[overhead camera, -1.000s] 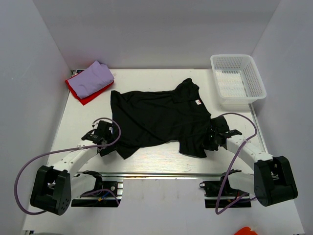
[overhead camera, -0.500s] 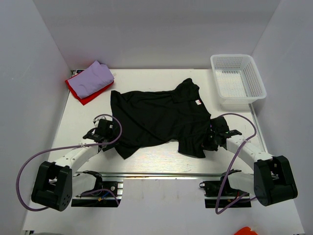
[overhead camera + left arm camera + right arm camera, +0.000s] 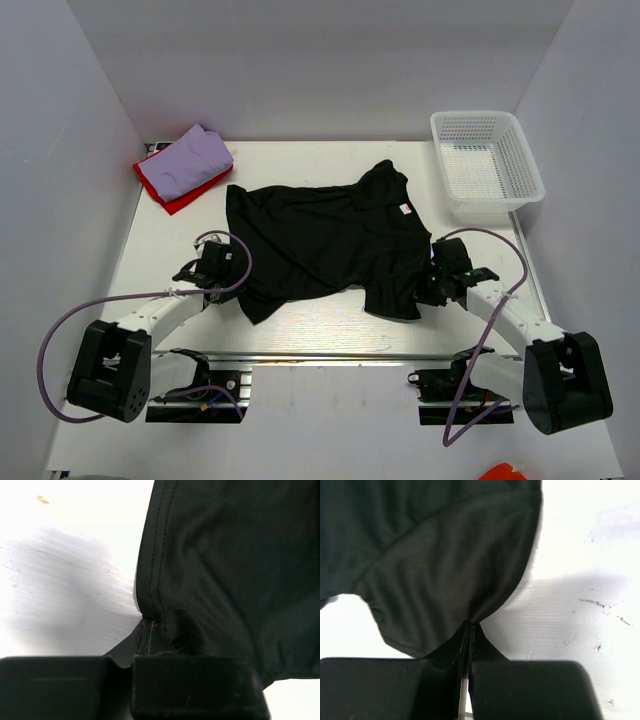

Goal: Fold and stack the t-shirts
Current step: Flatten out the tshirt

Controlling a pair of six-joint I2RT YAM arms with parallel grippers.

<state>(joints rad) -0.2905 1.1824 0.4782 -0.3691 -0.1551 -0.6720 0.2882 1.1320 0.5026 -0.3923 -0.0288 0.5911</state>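
Note:
A black t-shirt (image 3: 325,238) lies spread across the middle of the table, neck label facing up. My left gripper (image 3: 224,275) is shut on its hemmed edge (image 3: 150,595) at the shirt's left side. On the opposite side my right gripper (image 3: 430,283) is shut on a bunched fold of the black cloth (image 3: 445,575), jaws pinched tight. At the back left a folded pale lavender t-shirt (image 3: 192,158) rests on top of a red t-shirt (image 3: 180,192).
A white mesh basket (image 3: 485,172) stands at the back right corner. White walls close in the table on three sides. A metal rail (image 3: 320,355) runs along the near edge between the arm bases. Purple cables loop from both arms.
Both grippers closed on the black t-shirt's edges. The left arm slid slightly toward the shirt, and the right gripper barely moved.

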